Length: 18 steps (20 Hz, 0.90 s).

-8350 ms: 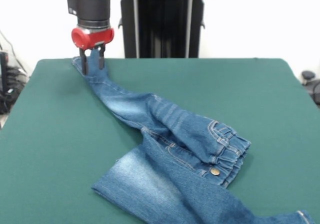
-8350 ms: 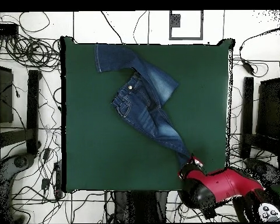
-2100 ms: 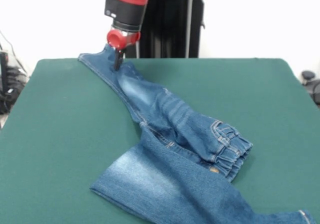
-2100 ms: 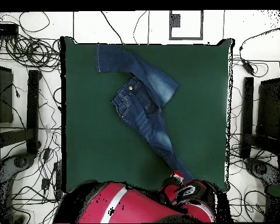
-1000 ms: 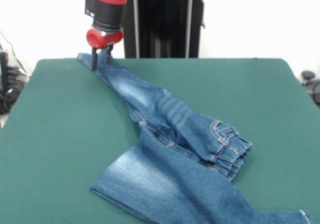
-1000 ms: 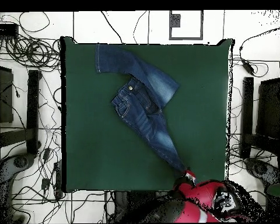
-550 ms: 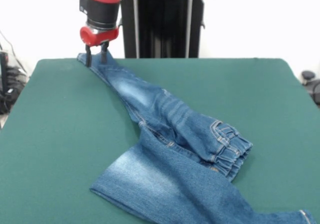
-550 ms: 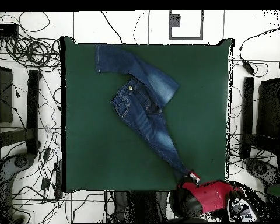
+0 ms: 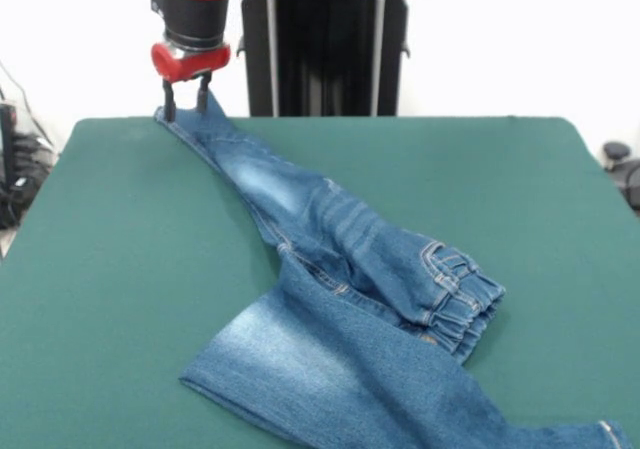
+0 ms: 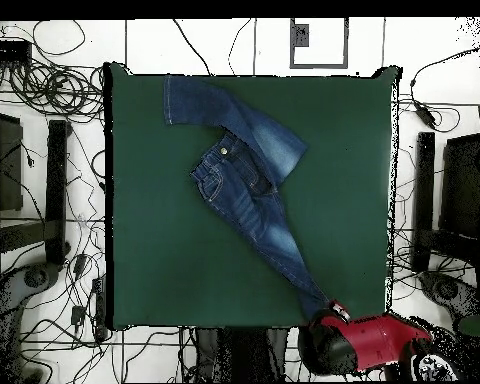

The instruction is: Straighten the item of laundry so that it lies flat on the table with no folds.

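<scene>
a: where are the jeans (image 9: 350, 269) in this one?

b: spread diagonally across the green table (image 9: 110, 259). one leg runs straight out to the table's corner by the robot, its hem (image 9: 180, 119) at the very edge. the other leg is folded back across the seat and runs off the picture's bottom right in the front view.

a: so not flat.

b: no. the gathered waistband (image 9: 465, 294) is bunched and doubled over near the table's middle, and a faded patch (image 9: 265, 344) shows on the folded leg. in the overhead view the jeans (image 10: 246, 185) form a bent shape, the folded leg pointing to the corner opposite the robot.

a: and the gripper (image 9: 186, 97)?

b: it hangs from the red and black arm (image 9: 192, 9) right over the hem of the stretched leg. its two dark fingers (image 9: 168, 101) stand apart, one on each side of the hem's end, with daylight between them. they clamp nothing that i can see; the cloth lies at or just below the tips.

a: overhead?

b: the gripper (image 10: 329, 308) shows at the table's edge, at the tip of that leg.
</scene>
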Tool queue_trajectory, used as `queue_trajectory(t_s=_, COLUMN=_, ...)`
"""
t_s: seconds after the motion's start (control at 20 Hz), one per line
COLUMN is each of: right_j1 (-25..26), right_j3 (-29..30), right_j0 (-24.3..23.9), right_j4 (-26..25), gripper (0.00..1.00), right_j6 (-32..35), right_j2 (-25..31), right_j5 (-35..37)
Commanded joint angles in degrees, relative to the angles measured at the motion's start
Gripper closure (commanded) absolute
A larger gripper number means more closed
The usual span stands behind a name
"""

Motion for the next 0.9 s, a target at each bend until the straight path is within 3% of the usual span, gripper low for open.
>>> queue_trajectory(t_s=0.05, right_j1=0.7, right_j3=0.1, right_j0=-0.2, right_j4=-3.1, gripper=0.0, right_j6=-8.0, right_j2=8.9, right_j5=5.9)
queue_trajectory(t_s=0.9, right_j1=6.2, right_j3=-5.7, right_j0=4.2, right_j4=-11.4, gripper=0.0, right_j6=1.0, right_j2=4.1, right_j5=4.0)
